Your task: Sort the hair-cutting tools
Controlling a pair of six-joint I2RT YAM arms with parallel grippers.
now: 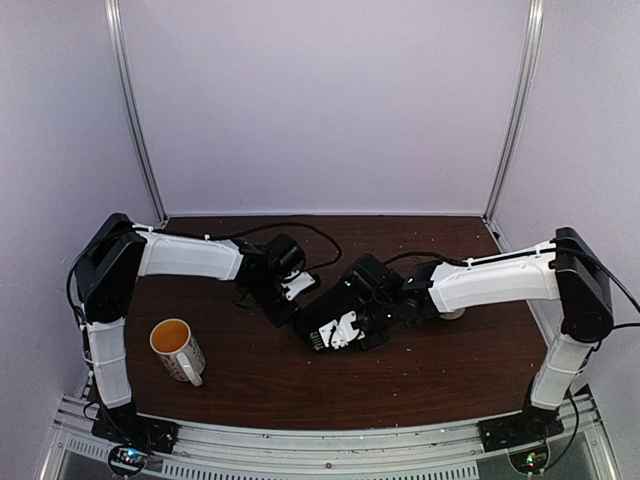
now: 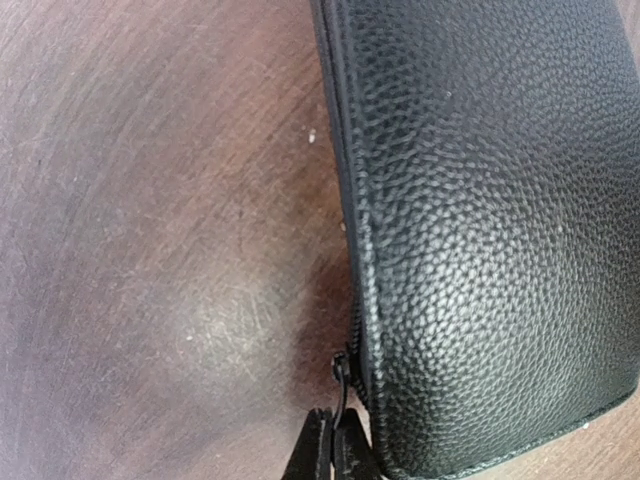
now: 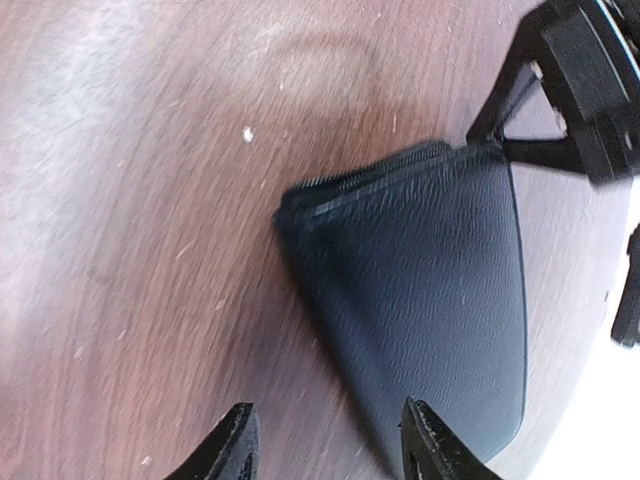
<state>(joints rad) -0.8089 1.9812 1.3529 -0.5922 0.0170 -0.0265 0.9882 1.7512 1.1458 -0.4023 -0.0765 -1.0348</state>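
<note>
Left claw [image 2: 331, 448] nips zipper pull [image 2: 342, 382] of black case [image 2: 480, 220]; right claw [image 3: 330, 447] gapes

White links [image 1: 190, 257], blk joints [image 1: 105, 265], cables [image 1: 300, 226]

Soft even overhead light, glare patches on wood, right-wrist view motion-blurred

Robotics lab cell: plain white walls [image 1: 320, 100] and aluminium posts [image 1: 134, 110] behind a dark wooden table [image 1: 300, 390], two robot arms [image 1: 190, 257] bolted along its near edge.
</note>
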